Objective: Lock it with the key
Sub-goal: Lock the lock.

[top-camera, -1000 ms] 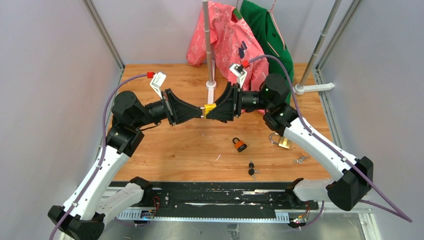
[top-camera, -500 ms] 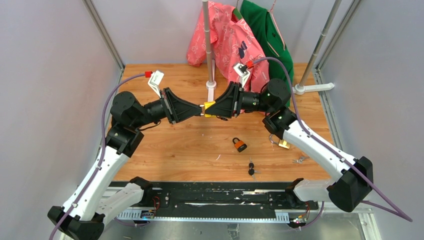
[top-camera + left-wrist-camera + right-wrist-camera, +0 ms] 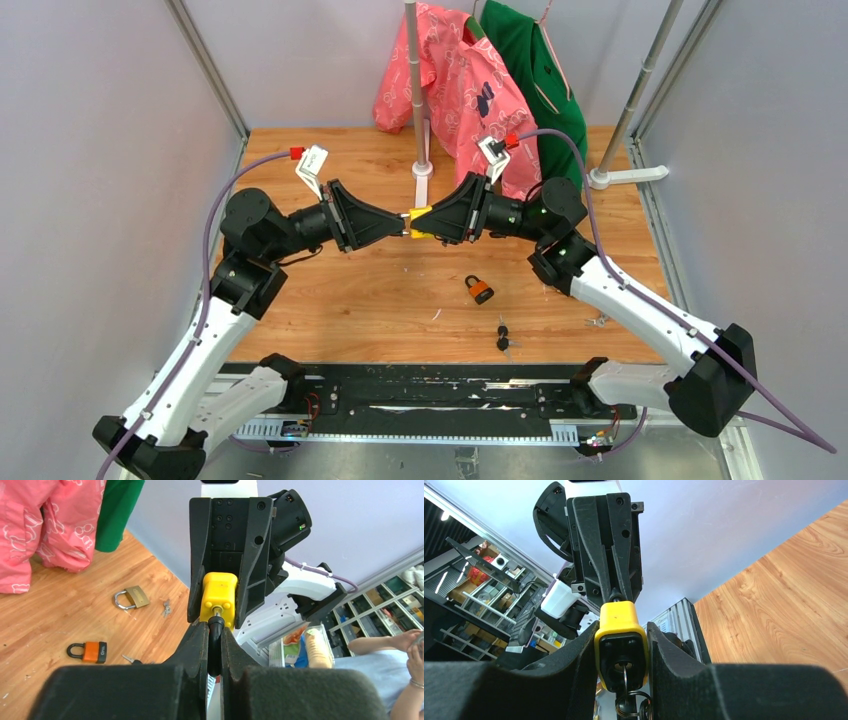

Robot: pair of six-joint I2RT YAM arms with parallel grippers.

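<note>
Now, with your left gripper (image 3: 404, 226) clamped on the shackle (image 3: 216, 642) and the right gripper (image 3: 428, 222) squeezing the padlock (image 3: 419, 217) above the middle of the table (image 3: 350, 300), push squarely along the shackle, sparing the key (image 3: 624, 672).

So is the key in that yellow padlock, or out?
In. The right wrist view shows the key sitting in the keyhole at the yellow padlock's near end.

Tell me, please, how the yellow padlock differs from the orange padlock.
The yellow padlock is clamped in the air by the right gripper; the orange padlock lies on the table. A key sits in the yellow one; none shows in the orange one. Both have coloured bodies.
</note>
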